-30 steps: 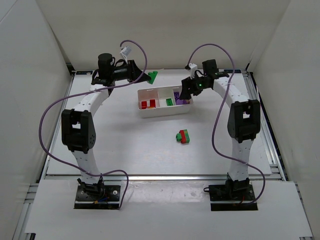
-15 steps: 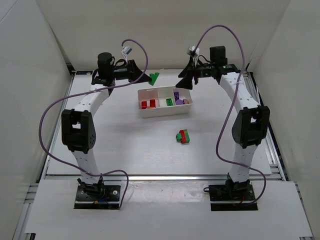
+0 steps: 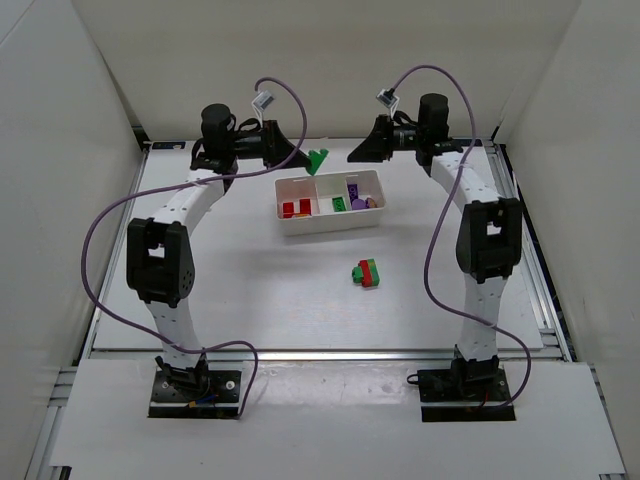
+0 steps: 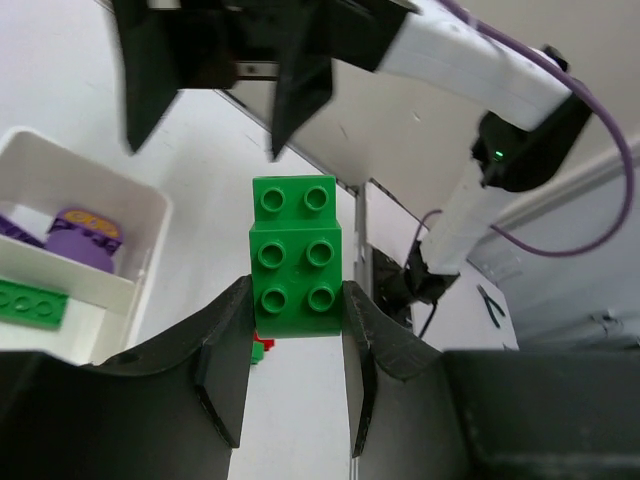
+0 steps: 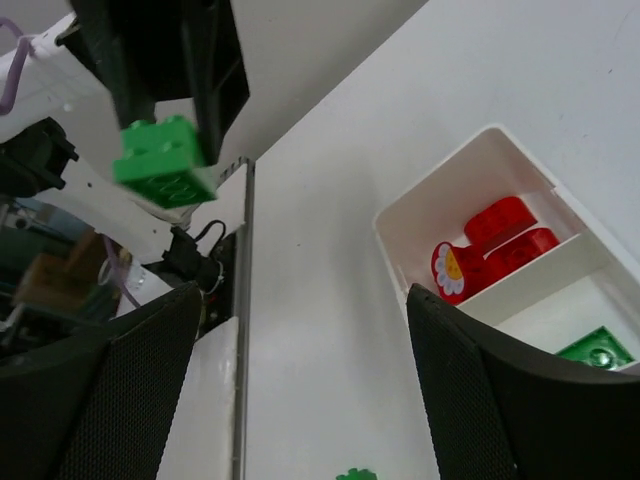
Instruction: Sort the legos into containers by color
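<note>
Our left claw (image 4: 295, 300) is clamped on a green lego (image 4: 295, 265), held aloft. The tray (image 3: 330, 222) sits below, just beside the claw. Released here, it could miss the green compartment (image 3: 328, 188). Our right claw (image 5: 300, 300) hovers opposite, spread wide and empty.

Top camera looks down; both wrist cameras share the tray (image 5: 410, 230).
</note>
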